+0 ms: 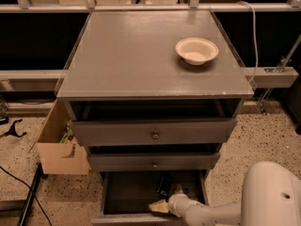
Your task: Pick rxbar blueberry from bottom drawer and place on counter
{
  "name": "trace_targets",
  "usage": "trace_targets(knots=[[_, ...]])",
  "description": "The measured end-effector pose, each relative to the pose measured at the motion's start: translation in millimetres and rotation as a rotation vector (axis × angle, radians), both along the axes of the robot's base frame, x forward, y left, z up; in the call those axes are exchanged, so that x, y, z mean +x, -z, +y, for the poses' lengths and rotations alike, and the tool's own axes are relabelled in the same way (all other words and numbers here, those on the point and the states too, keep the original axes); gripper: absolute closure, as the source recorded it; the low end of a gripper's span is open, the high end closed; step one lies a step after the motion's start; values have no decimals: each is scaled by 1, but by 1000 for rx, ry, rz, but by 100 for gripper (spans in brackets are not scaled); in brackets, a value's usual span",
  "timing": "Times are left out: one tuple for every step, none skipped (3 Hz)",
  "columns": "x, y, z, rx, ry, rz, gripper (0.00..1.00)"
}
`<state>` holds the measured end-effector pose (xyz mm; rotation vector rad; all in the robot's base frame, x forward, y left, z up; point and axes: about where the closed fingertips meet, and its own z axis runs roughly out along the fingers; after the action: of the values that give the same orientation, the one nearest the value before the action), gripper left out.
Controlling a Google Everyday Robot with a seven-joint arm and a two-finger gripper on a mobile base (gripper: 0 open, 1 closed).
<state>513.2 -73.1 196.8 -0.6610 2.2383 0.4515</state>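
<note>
Smooth, faintly glossy grey counter [131,55]; pale plastic-looking gripper [167,200] inside the bottom drawer [128,194].

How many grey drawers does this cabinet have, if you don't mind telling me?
3: a grey knobbed top drawer, a knobbed middle drawer, and the open bottom drawer, where the gripper sits.

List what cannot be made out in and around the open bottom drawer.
- Bar, camera view: wrapper print too small to read.
- Drawer, camera view: front cut off by the picture's lower edge.
- Drawer floor under the claw, low at the drawer's front: hidden by claw and arm.
</note>
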Motion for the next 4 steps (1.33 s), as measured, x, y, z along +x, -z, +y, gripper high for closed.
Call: trace_targets(knots=[[0,0,0,0,0,-1,0],[-2,7,6,-16,33,1,0],[-1,14,11,-19,85,-10,0],[4,23,20,-1,147,-31,0]])
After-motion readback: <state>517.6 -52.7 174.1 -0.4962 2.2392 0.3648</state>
